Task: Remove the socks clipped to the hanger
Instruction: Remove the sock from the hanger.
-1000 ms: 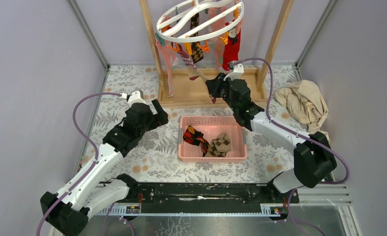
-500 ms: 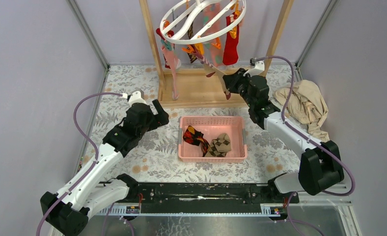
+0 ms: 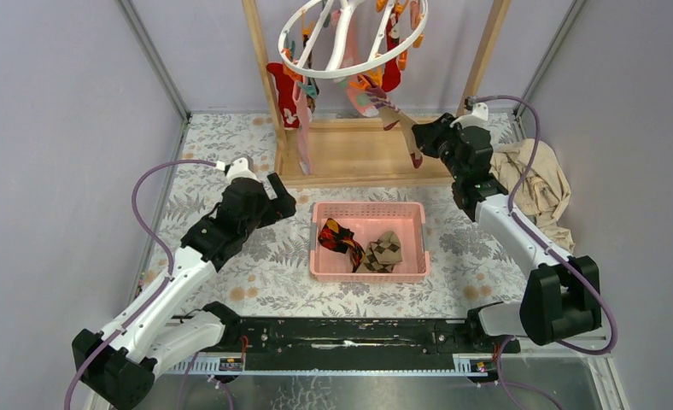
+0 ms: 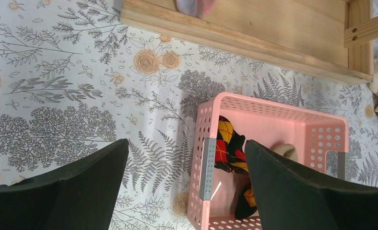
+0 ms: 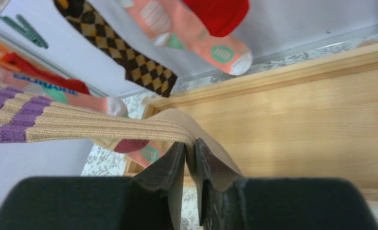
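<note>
Striped sock (image 5: pixel 81 125), tan rib with purple bands, is stretched taut from the hanger (image 3: pixel 343 47) to the right tool (image 5: pixel 191 146), which is clamped on its plain tan end above the wooden frame (image 3: pixel 359 158). Red sock (image 5: pixel 220 14), pink sock (image 5: pixel 196 40) and argyle sock (image 5: pixel 124 52) hang from the hanger. Blue lettering on an orange-red sock (image 5: pixel 38 82) is too blurred to read. Left tool (image 4: pixel 185 142) is spread wide and empty over the table (image 4: pixel 57 96), beside the pink basket (image 4: pixel 273 103) holding two checked socks (image 3: pixel 363 243).
</note>
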You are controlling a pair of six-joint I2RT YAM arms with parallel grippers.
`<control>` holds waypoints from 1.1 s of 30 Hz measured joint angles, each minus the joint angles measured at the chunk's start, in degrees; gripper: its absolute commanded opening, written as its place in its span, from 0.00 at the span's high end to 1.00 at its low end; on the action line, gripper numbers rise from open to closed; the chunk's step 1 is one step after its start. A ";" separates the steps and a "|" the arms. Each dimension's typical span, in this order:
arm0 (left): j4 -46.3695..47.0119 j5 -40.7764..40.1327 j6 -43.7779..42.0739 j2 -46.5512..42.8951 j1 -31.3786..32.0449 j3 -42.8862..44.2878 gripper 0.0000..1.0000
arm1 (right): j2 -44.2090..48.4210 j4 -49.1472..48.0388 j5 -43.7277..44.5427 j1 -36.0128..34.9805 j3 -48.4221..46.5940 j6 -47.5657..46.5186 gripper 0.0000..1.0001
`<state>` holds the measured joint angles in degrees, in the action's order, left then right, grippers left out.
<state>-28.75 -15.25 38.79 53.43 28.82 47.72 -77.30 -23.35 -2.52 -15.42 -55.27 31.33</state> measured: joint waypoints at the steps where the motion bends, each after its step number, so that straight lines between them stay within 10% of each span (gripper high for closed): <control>1: 0.11 0.22 0.00 0.09 0.00 0.00 0.02 | 0.13 0.13 -0.17 0.72 0.07 0.13 0.80; 33: 6.36 9.49 -0.24 2.29 0.46 1.31 0.02 | -3.32 1.40 -14.97 14.80 -2.75 5.79 0.82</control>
<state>-22.39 -5.76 38.54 55.72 29.28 49.04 -80.62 -21.96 -17.50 -0.62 -58.02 37.12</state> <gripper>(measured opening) 0.984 0.185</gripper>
